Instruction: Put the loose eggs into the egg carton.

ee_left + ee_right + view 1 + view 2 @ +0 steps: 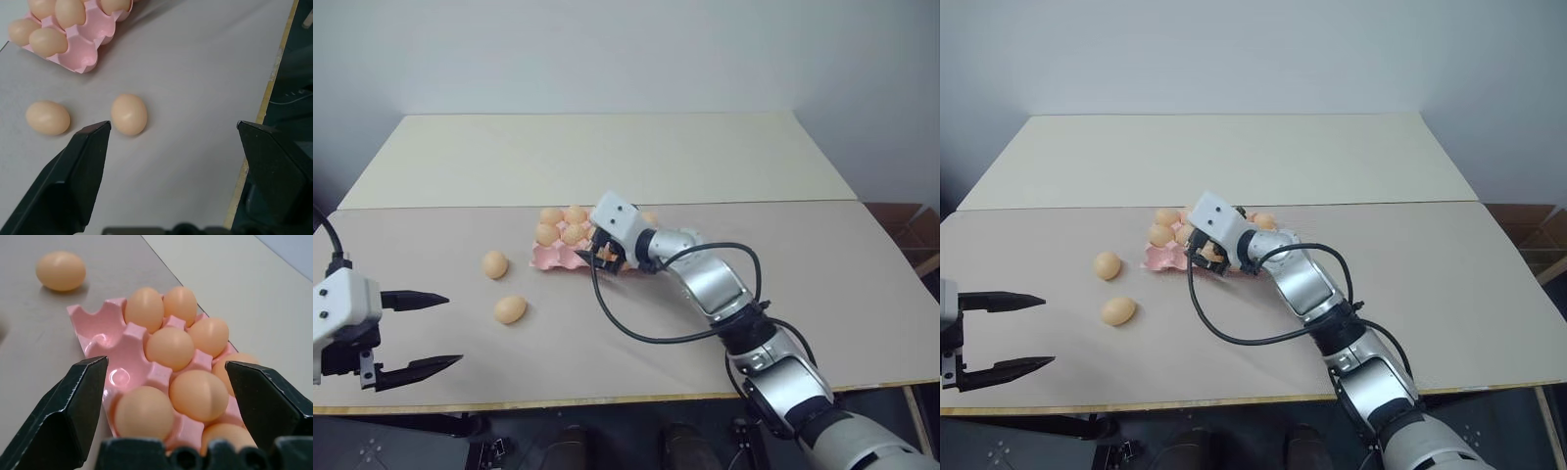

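Item: your right gripper point(166, 382), jaws wide over the egg carton point(127, 357), holding nothing.
Item: left gripper point(431, 333), wide, facing two loose eggs point(494, 264) for reach.

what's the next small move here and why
Probably lift the right gripper up and back from the egg carton. Its fingers stand open around an egg that sits in a cup, so that one looks placed. Two loose eggs lie on the table, nearer the open left gripper.
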Robot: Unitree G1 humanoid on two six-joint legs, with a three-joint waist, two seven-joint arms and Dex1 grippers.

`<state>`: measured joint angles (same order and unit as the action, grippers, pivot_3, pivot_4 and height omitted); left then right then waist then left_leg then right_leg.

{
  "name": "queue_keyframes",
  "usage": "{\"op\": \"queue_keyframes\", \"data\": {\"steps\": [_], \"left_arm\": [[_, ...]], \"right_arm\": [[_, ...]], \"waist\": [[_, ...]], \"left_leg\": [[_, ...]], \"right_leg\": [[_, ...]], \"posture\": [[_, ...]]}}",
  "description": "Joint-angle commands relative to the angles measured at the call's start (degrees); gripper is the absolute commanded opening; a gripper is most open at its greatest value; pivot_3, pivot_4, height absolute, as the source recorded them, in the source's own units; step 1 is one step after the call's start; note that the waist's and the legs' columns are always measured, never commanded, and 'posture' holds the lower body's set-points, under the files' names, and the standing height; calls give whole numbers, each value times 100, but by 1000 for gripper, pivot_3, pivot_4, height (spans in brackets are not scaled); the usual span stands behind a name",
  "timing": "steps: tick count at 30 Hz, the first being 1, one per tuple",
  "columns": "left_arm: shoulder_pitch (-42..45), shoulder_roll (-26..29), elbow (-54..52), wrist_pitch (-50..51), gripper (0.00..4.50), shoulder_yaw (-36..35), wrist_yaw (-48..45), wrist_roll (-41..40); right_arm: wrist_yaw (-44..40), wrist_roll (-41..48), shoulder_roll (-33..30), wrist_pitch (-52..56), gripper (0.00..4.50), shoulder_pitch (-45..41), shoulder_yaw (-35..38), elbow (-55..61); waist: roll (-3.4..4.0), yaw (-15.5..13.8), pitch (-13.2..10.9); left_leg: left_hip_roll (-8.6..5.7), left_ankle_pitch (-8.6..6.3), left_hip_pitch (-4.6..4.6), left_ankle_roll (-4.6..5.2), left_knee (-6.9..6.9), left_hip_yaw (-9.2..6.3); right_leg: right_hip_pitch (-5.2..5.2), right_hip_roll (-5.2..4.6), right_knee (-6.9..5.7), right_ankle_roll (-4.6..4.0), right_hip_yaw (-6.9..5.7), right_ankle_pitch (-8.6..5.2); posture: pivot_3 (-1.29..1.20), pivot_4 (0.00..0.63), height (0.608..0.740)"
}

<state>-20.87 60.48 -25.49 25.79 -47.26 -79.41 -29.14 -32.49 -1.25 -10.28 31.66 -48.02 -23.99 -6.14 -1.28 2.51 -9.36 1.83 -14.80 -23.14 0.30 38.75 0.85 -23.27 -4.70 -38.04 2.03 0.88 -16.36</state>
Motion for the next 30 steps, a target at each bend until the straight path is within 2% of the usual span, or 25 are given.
{"op": "queue_keyframes", "data": {"steps": [1,4,9,13,16,22,26,28,30], "left_arm": [[20,-20,-44,-150,4500,-91,38,37],[4,-59,-34,-209,4500,-108,64,53],[-22,-155,-54,-269,4500,-137,142,50],[-64,-250,-178,-244,4500,-145,217,-22],[-173,-383,-330,-216,4500,-137,288,-47],[-538,-616,-548,-236,4500,-88,479,119],[-553,-700,-597,-78,4500,9,775,106],[-385,-811,-636,196,4500,206,1247,69],[-301,-941,-673,57,4500,439,1493,211]], "right_arm": [[-166,7,-201,102,4463,71,155,701],[-618,284,-734,517,4463,268,377,1502],[-2073,1394,-2283,1086,4463,660,1188,2776],[-3508,2225,-3832,861,4463,1223,1905,3300],[-4112,2513,-4628,627,4463,1674,2272,3441],[-4361,2833,-5268,519,4463,2297,2860,3525],[-4196,2887,-5402,586,4463,2536,3023,3598],[-4028,2909,-5383,681,4463,2628,3092,3660],[-3902,2942,-5364,749,4463,2660,3097,3741]], "waist": [[0,-1,0],[0,-14,0],[-1,-80,0],[1,-130,-1],[0,-116,-1],[0,-120,-1],[-2,-168,0],[-1,-174,0],[-1,-179,0]], "left_leg": [[0,0,0,0,0,0],[0,0,-2,0,-2,-1],[-2,-1,-6,1,1,-3],[0,-1,5,3,-1,-2],[4,-3,11,4,-1,4],[10,-3,27,5,0,14],[11,-3,27,5,1,14],[11,-3,27,5,2,14],[11,-3,26,5,1,14]], "right_leg": [[0,0,0,0,0,0],[-1,0,1,0,0,0],[6,-8,10,0,-6,0],[14,-5,13,0,-5,-1],[18,-1,17,0,2,-1],[25,12,13,-5,16,2],[25,15,13,-6,17,3],[25,15,14,-6,18,3],[25,14,14,-6,19,3]], "posture": [[0,150,740],[0,150,740],[0,150,740],[0,150,740],[0,150,740],[0,150,740],[0,150,740],[0,150,740],[0,150,740]]}}
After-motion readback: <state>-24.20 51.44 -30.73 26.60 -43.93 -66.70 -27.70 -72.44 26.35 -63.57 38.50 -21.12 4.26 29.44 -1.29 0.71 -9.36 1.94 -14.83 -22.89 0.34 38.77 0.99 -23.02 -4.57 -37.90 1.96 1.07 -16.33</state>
